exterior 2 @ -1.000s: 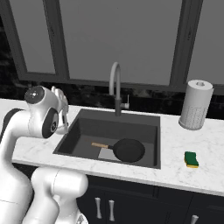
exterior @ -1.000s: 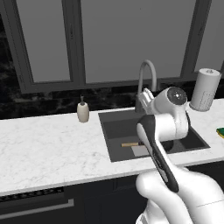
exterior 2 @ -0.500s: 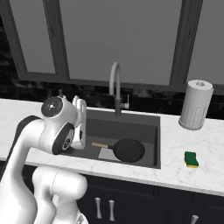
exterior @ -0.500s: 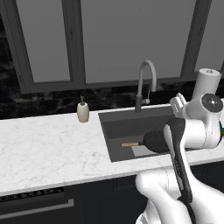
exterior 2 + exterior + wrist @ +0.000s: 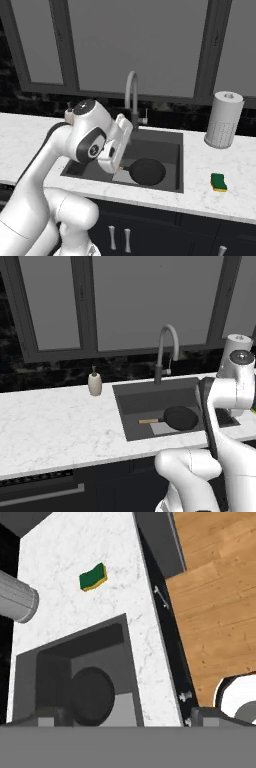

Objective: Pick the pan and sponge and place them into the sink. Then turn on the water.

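The black pan (image 5: 146,171) lies flat on the floor of the dark sink (image 5: 159,144), its wooden handle (image 5: 149,420) pointing left. The pan (image 5: 181,417) sits toward the basin's right in the left base view. The green and yellow sponge (image 5: 218,182) rests on the marble counter right of the sink, near the front edge. My gripper (image 5: 127,718) hangs above the sink's front, open, its two dark tips wide apart with nothing between them. From the hand view I look down on the pan (image 5: 91,694) and, further off, the sponge (image 5: 93,577). No water runs from the faucet (image 5: 131,95).
A paper towel roll (image 5: 224,120) stands at the back right of the counter. A beige soap dispenser (image 5: 94,383) stands left of the sink. Dark cabinet fronts with handles (image 5: 162,597) drop to a wooden floor (image 5: 220,587).
The arm has swung to the right across the sink, and the hand now hangs over the basin. The pan and sponge have stayed where they were. The gripper has remained open.
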